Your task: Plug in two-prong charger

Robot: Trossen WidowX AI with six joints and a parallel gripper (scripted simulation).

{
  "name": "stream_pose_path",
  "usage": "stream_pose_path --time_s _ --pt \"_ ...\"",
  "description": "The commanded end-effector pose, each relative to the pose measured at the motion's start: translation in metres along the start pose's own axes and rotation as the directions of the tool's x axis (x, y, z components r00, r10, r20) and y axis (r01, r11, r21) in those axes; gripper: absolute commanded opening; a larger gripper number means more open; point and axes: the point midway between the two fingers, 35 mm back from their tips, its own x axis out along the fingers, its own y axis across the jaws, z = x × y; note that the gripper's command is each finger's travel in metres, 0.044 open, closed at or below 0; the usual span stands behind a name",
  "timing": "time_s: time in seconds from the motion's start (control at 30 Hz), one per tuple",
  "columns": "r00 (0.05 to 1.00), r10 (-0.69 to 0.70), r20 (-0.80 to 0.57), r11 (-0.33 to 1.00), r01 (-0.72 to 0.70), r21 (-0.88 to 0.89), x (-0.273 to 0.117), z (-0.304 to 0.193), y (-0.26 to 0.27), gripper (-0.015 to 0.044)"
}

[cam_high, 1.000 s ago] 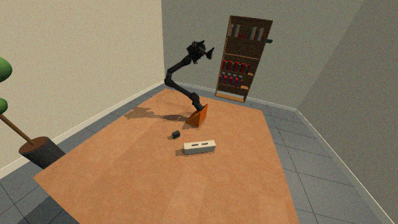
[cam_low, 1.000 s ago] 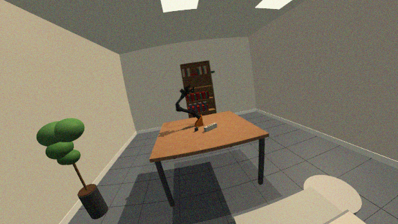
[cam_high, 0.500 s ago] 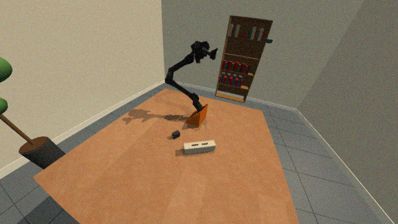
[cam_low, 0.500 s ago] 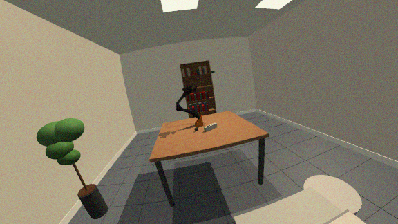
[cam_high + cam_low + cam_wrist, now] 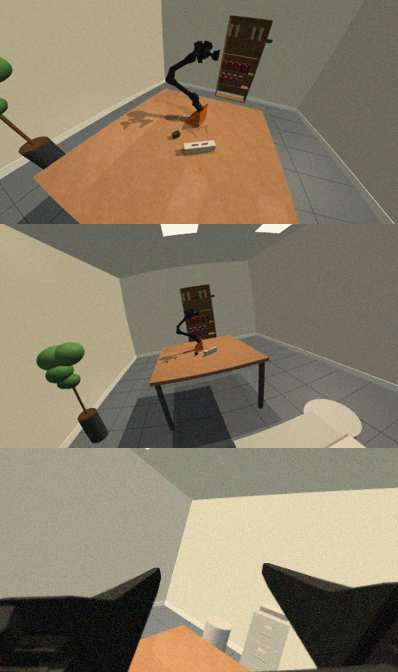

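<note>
The charger (image 5: pixel 176 134) (image 5: pixel 196 353) is a small dark block lying on the table, left of the power strip and nearer the arm's base; its prongs cannot be made out. The power strip (image 5: pixel 200 148) (image 5: pixel 210 352) is a white bar with two dark outlets on its top face. My gripper (image 5: pixel 211 570) is open and empty, its two black fingers wide apart in the wrist view. In the top view it is raised high above the table, over the arm's base, far from charger and strip. Neither object shows in the wrist view.
The wooden table (image 5: pixel 138 180) (image 5: pixel 179 369) (image 5: pixel 175 650) carries the arm's orange base (image 5: pixel 199 117) (image 5: pixel 199 345) just behind the charger and strip. A bookshelf (image 5: pixel 242 46) stands behind the table, and a potted plant (image 5: pixel 92 426) stands to its left. A cabinet (image 5: pixel 265 635) shows in the wrist view.
</note>
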Motion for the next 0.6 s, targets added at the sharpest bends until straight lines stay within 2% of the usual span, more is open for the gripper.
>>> stream_pose_path --time_s 0.0,0.57 --pt "0.998 -0.030 -0.047 1.000 0.030 -0.003 0.012 -0.013 -0.009 0.0440" --pt "0.962 -0.095 -0.256 0.993 0.109 0.040 0.060 -0.068 -0.028 0.0440"
